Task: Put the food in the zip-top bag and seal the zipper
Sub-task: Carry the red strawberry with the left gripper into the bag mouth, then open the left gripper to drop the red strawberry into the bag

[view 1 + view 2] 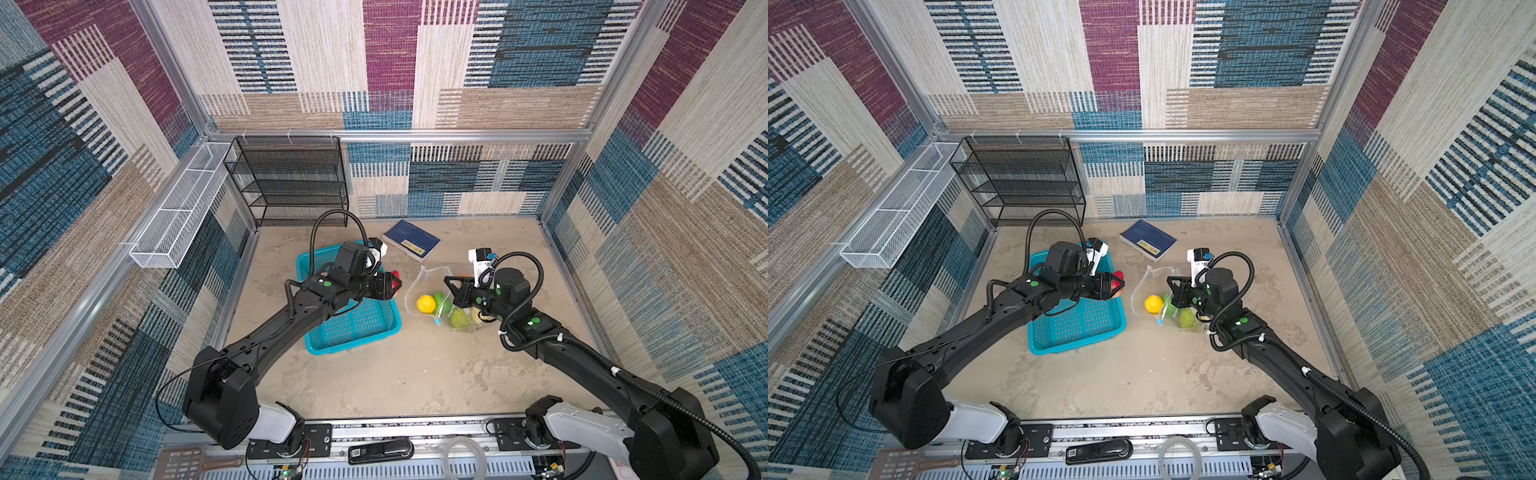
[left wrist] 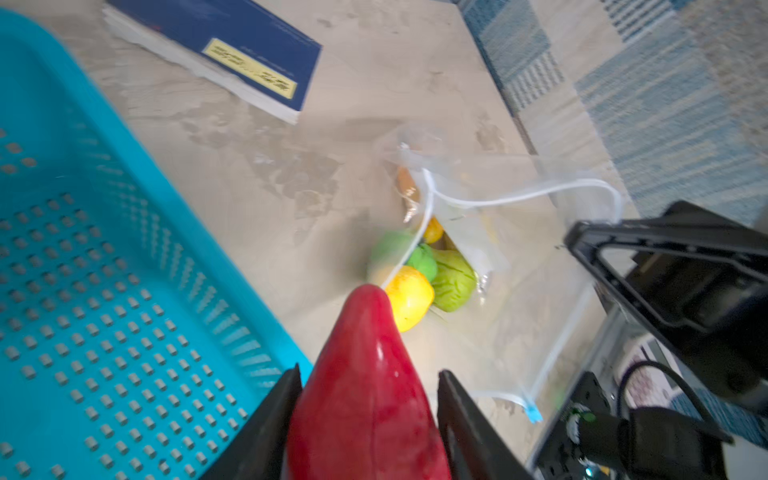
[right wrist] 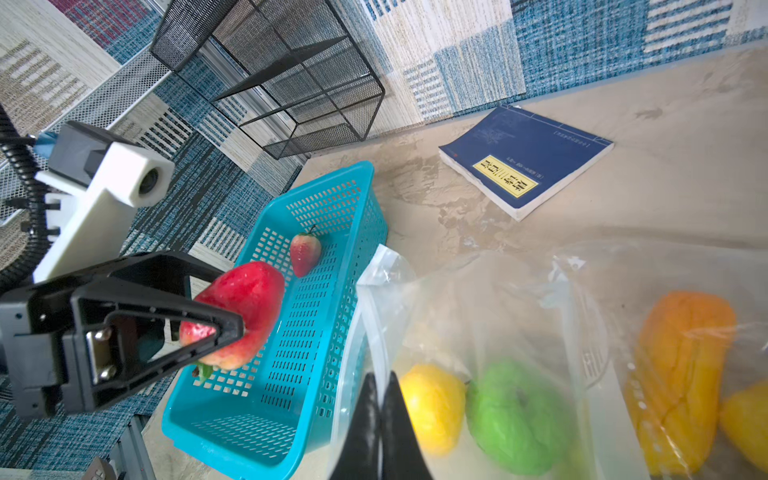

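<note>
From my seat the widest bare stretch of bench (image 1: pixel 395 374) lies toward the near edge, in front of the basket (image 1: pixel 353 343) and the zip-top bag (image 1: pixel 424 282); between those two only a narrow strip of bench shows. The book (image 1: pixel 411 240) lies behind them toward the back wall, apart from both, and the black wire rack (image 1: pixel 286 183) fills the back left corner. My left tool (image 1: pixel 397 284) is clamped on a red fruit (image 3: pixel 245 299) and hangs above the basket's right rim, just beside the bag's mouth. My right tool (image 3: pixel 380 395) has its fingers pressed together on the bag's edge, holding the mouth raised – the zipper (image 2: pixel 519 195) curves up to it as a pale strip, and its blue slider (image 2: pixel 533 413) sits at one end. Inside the bag I see a lemon (image 1: pixel 426 304), green balls (image 3: pixel 515 419) and an orange piece (image 3: pixel 681 357). The basket holds one small strawberry (image 3: pixel 305 253).
</note>
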